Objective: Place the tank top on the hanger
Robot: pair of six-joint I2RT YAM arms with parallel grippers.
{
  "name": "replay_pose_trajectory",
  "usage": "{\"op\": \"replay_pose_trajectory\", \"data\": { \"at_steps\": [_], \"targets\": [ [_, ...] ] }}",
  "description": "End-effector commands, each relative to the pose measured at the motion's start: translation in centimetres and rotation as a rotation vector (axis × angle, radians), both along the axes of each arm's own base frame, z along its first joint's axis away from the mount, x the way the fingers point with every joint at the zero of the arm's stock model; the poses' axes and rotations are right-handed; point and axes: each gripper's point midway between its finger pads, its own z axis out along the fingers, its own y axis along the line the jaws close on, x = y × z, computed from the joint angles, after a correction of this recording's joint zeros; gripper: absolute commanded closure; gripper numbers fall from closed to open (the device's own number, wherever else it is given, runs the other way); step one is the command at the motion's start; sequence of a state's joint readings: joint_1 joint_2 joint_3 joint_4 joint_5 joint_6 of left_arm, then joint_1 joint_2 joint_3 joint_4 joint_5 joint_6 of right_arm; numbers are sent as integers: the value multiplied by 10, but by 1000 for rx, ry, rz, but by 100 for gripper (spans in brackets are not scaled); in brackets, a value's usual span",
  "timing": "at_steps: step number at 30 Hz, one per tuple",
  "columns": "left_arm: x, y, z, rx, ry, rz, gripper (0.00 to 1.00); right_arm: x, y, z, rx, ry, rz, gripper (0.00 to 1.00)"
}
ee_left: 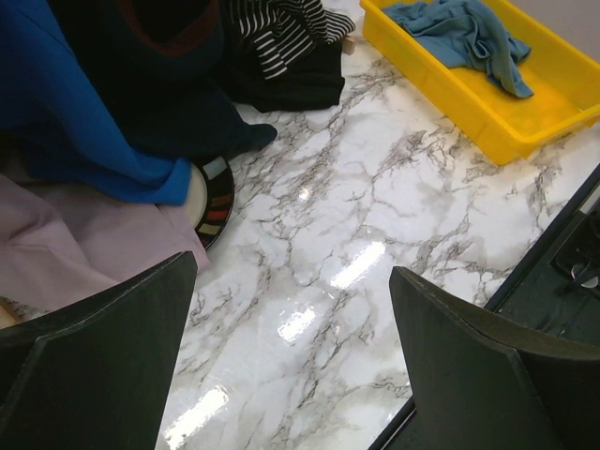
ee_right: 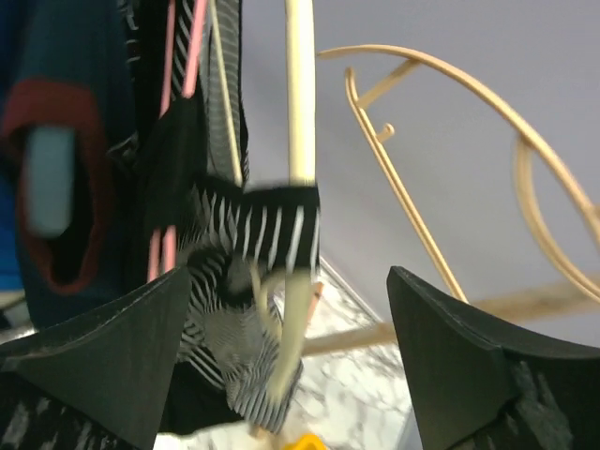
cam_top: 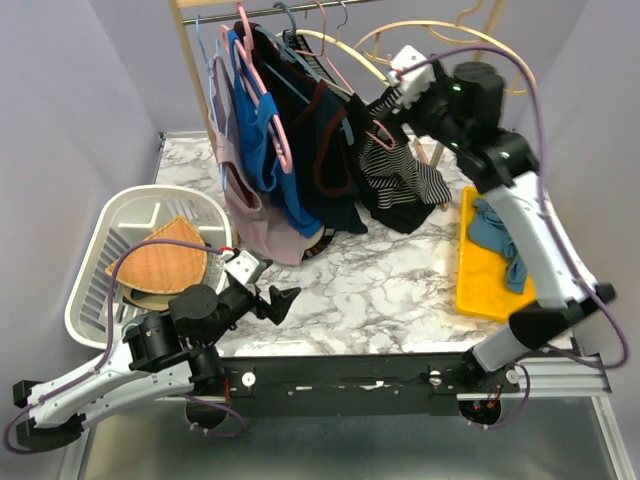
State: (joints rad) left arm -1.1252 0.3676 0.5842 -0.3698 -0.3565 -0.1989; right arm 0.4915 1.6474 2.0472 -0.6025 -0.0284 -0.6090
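1. Where the tank top (cam_top: 400, 180) hangs, it is at the right end of the rack, draped from the hanger (cam_top: 350, 55) beside a black garment (cam_top: 325, 150) with dark red trim. Its lower edge is close to the tabletop (cam_top: 380, 290).
2. From the right wrist, a striped band of the tank top (ee_right: 272, 220) crosses in front of the hanger's cream bar (ee_right: 300, 112). More striped cloth is bunched below it. The view is blurred, so how far the strap goes round the bar cannot be told.
3. The right gripper (ee_right: 291, 272) is up at the hanger with its jaws wide. Tank top and bar sit in the gap, and neither finger touches them.
4. Pink hangers (cam_top: 265, 90) and a blue garment (cam_top: 265, 150) hang further left on the rail.
5. A yellow tray (cam_top: 475, 290) lies at the right of the tabletop and holds a teal cloth (cam_top: 500, 235).
6. The left gripper (ee_left: 291, 272) is well above the near tabletop, spread wide with nothing between its fingers.
7. A white basket (cam_top: 100, 250) stands at the left edge.
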Motion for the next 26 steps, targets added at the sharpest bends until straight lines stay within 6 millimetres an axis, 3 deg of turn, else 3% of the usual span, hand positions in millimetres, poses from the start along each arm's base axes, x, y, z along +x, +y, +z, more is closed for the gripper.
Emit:
{"op": "replay_pose_trajectory", "data": {
  "at_steps": [1,3,4,5,6,7,9,10,11,12,13,14,16,17,19,20,26],
  "targets": [
    [1,6,23,-26,-31,16,1,-72,-53,53,94,-99,-43,3],
    [1,6,28,-31,-36,12,1,-93,-61,45,132,-59,9,0],
    [0,6,34,-43,-40,7,1,-112,-83,58,203,-71,-20,0],
    [0,5,37,-42,-41,3,1,-121,-90,58,232,-63,-19,0],
    [0,4,40,-46,-43,1,1,-127,-90,45,253,-24,-4,0],
    [-1,6,49,-57,-48,4,1,-150,-103,56,313,-49,-21,0],
    [1,6,55,-52,-48,15,1,-167,-106,42,359,-7,-11,1],
    [1,10,66,-66,-53,23,1,-170,-118,39,405,8,-61,0],
    [4,11,69,-60,-49,44,1,-187,-128,46,445,-28,-89,1],
    [5,14,74,-66,-49,57,1,-190,-136,44,476,-31,-132,1],
    [5,18,81,-70,-51,71,1,-186,-153,29,509,-15,-233,0],
    [5,20,84,-69,-51,75,1,-200,-164,34,530,-55,-276,1],
    [5,26,94,-77,-59,91,1,-206,-186,25,536,-82,-388,0],
    [5,28,96,-74,-65,93,1,-207,-192,12,525,-65,-425,0],
    [4,33,105,-84,-77,102,1,-222,-205,10,502,-104,-475,0],
    [4,35,108,-89,-80,103,1,-224,-207,0,484,-79,-490,0],
    [1,45,116,-99,-93,114,1,-241,-216,-12,500,-81,-539,0]
  ]
}}
